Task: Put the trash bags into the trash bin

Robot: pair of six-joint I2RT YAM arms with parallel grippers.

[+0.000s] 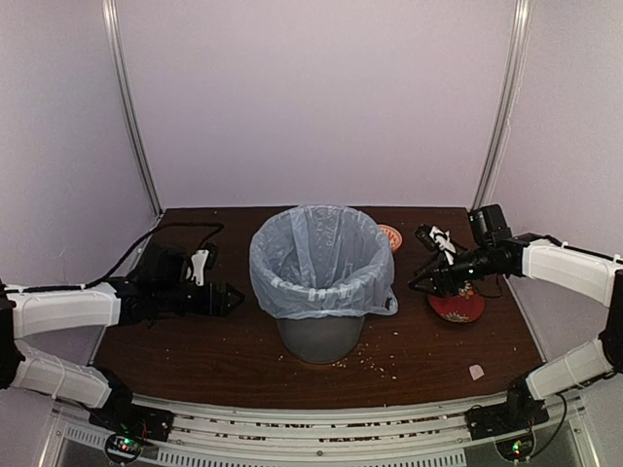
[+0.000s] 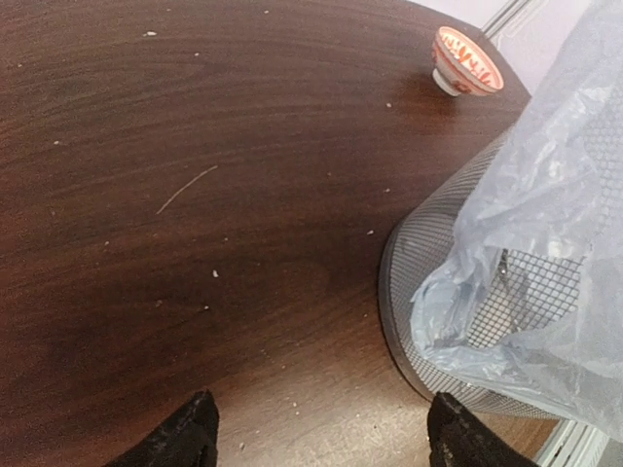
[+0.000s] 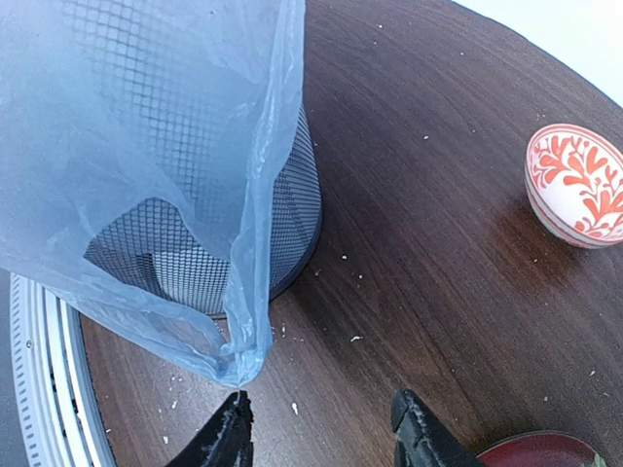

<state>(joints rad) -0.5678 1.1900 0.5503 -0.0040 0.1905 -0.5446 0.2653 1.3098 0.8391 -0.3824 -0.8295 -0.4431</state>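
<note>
The pale blue-grey trash bag [image 1: 316, 258] lines the grey wire-mesh trash bin [image 1: 319, 336] at the table's middle, its edge folded down over the rim. It also shows in the left wrist view [image 2: 545, 253] and the right wrist view [image 3: 146, 146], draped over the mesh [image 2: 433, 243] [image 3: 287, 209]. My left gripper [image 1: 232, 298] [image 2: 316, 438] is open and empty, left of the bin, above the table. My right gripper [image 1: 417, 284] [image 3: 321, 433] is open and empty, right of the bin, one fingertip [image 3: 234, 428] just to the right of the bag's hanging corner.
A small red-patterned bowl [image 1: 389, 236] [image 2: 467, 60] [image 3: 576, 185] stands behind the bin to the right. A flat red dish [image 1: 458, 306] [image 3: 545, 452] lies under my right arm. Crumbs dot the dark wooden table [image 1: 195, 350]. A black cable [image 1: 170, 233] runs at back left.
</note>
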